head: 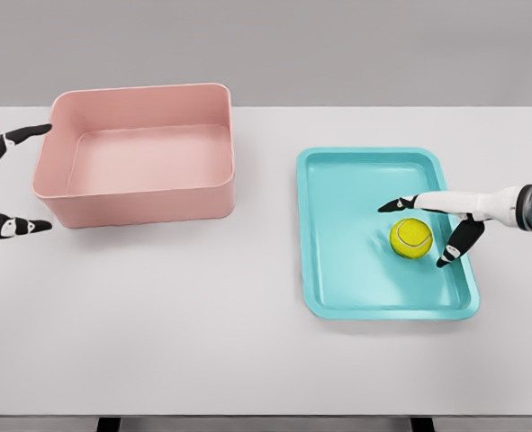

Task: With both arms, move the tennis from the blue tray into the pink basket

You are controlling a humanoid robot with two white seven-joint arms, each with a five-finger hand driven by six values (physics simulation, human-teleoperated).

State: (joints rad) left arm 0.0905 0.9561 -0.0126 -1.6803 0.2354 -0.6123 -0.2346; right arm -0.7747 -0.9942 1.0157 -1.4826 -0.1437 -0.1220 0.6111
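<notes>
1. The tennis ball is seen lying in the blue tray, toward its right half, and it is not yet lifted.
2. The pink basket is set well apart on the left side of the table, with nothing seen inside it.
3. The right hand is spread wide above the tray, just beside the ball; nothing is held, and contact with the ball cannot be confirmed.
4. One finger is stretched above and behind the ball, while another finger is pointed down at its right side.
5. The left hand is shown only partly at the left edge, its visible fingers parted on either side of the basket's left end; whether the wall is touched cannot be told.
6. A slip is judged possible: if the fingers are closed off-centre, the round ball may be squeezed out and sent rolling across the smooth tray.
7. The ball may also be nudged away before it is enclosed, since it is approached from one side only.
8. The tray itself could be shifted if it is pressed by fingertips.
</notes>
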